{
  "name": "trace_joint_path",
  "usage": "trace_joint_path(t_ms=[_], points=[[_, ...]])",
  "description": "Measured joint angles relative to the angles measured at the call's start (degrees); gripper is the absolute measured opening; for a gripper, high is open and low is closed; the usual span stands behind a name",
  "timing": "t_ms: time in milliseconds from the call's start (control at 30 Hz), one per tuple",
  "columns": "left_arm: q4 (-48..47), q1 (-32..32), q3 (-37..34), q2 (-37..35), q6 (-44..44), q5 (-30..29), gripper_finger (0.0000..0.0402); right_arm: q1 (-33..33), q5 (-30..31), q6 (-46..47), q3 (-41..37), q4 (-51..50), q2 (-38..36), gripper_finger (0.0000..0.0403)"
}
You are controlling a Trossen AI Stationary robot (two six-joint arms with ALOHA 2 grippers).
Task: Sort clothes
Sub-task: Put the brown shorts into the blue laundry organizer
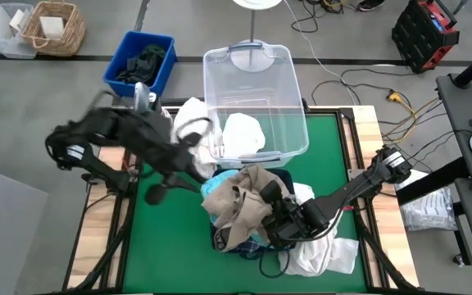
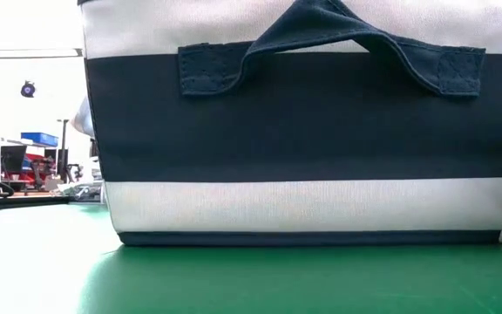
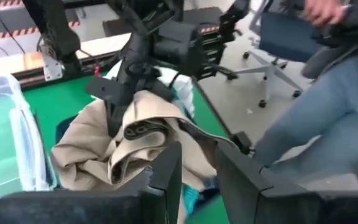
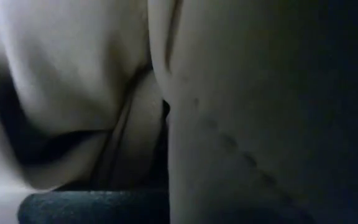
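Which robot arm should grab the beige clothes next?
The right, probably. The right gripper is already down in the pile, pressed against the beige garment, whose fabric fills its wrist view. The left gripper sits beside the pile over bare green mat, its jaws open and empty.

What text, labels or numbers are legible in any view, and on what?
None legible.
Clear plastic bin: no label shows.
Blue bin: no marking shows.
Navy-and-white fabric box: plain bands and handle, no print.
Khaki garment: no tag text readable.
Red case: too small to tell.
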Motion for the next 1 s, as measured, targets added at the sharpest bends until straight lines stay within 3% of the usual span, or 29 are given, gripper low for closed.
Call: trace_joint_path(t_ms=[200, 433, 733, 1000], points=[[19.53, -2.21, -15.22, -0.65, 0.18, -0.18, 0.0077, -0.13, 1.27, 1.16, -0.04, 0.10, 0.00, 0.0030], [34.54, -6.36, -25.60, -0.05, -2.57, -5.32, 0.0077, -0.09, 1.24, 1.05, 0.17, 0.32, -0.02, 0.0120], [44.10, -7.51, -33.89, 4.34, -11.80, -8.54, 0.0077, 1.34, 5.93, -2.79, 0.17, 1.76, -0.70, 0.0212], [45.03, -8.20, -34.92, 8.04, -15.81, -14.84, 0.0077, 4.75, 12.38, -6.11, 5.23, 0.31, -2.43, 0.0245]])
